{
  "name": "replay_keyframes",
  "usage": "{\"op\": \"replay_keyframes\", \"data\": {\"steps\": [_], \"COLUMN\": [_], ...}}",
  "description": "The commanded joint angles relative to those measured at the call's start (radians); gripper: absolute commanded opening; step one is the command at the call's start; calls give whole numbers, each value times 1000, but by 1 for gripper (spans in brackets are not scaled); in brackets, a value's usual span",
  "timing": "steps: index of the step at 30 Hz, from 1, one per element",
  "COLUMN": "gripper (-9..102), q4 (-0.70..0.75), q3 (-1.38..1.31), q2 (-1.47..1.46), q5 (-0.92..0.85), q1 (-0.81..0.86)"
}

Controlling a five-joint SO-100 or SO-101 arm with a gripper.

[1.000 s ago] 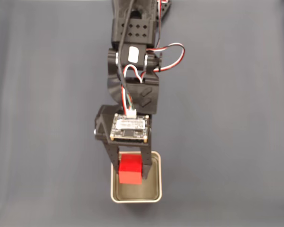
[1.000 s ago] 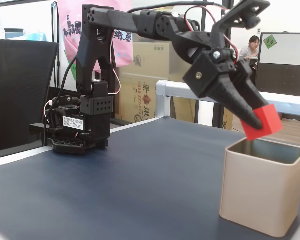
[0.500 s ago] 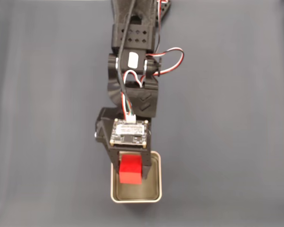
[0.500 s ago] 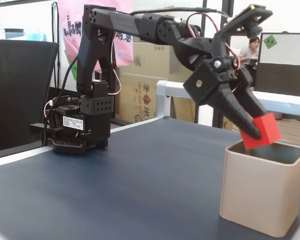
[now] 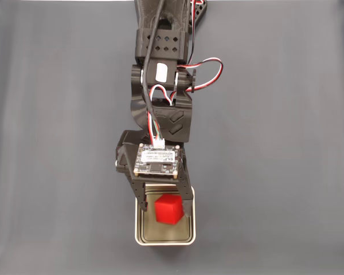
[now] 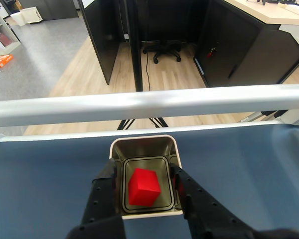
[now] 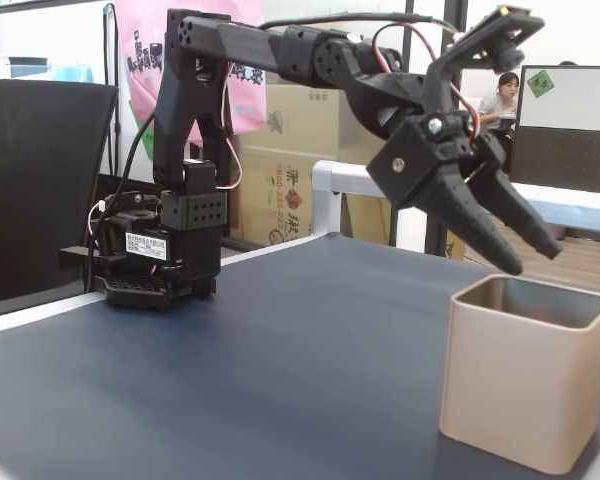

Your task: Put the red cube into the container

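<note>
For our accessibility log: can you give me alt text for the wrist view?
A red cube sits inside the square white-rimmed container, framed by the open black gripper above it on a dark blue table. Beyond a silver rail lies an office floor.

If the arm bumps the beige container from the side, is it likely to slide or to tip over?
The container looks tall for its base in a fixed view, so a push near the rim could tip it. Its walls look thin and metallic, so it is probably light and may slide easily on the smooth mat. The red cube inside adds little weight.
</note>
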Motion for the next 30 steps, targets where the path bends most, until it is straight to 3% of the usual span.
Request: {"op": "replay_keyframes", "data": {"steps": [1, 21, 28, 30], "gripper": [25, 26, 2, 0], "q4": [-21, -21, -72, -98], "q3": [-32, -12, 106, 181], "q2": [15, 43, 169, 241], "q5": [-6, -9, 9, 14], "q1": [11, 14, 9, 8]}}
